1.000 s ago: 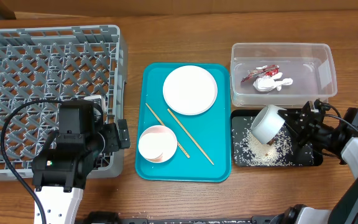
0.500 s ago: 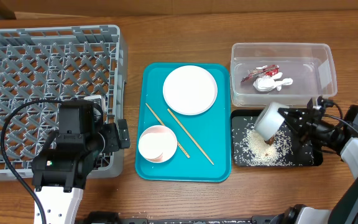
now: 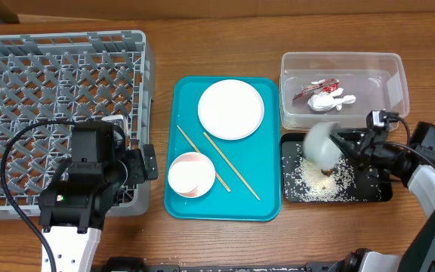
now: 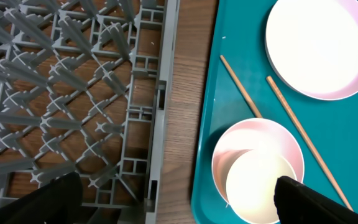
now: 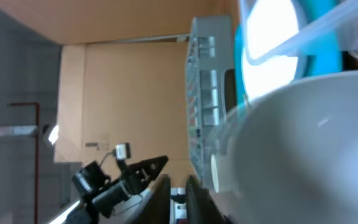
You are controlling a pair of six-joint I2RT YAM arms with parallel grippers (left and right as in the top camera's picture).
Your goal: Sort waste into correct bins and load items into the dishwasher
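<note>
Above the black tray (image 3: 370,195), with the grey bowl (image 3: 319,143) held tipped over the rice (image 3: 312,185).
Pinched at its edge by the closed right fingers (image 3: 351,142), blurred in the overhead view; could slip from so thin a hold, or fling grains past the tray's rim onto the worktop (image 3: 225,242) if swung fast. Left fingers (image 4: 306,202) spread wide, empty, near the pink bowl (image 4: 238,146).

We've got a wood-grain table (image 3: 217,45), a matt grey plastic dish rack (image 3: 51,83) and a smooth teal tray (image 3: 269,162) with a slight sheen. There's also a see-through plastic tub (image 3: 342,55), a matt black tray (image 3: 368,193), bare-wood chopsticks (image 3: 232,166), a crinkly red wrapper (image 3: 310,91) and a smooth grey bowl (image 3: 321,143).
</note>
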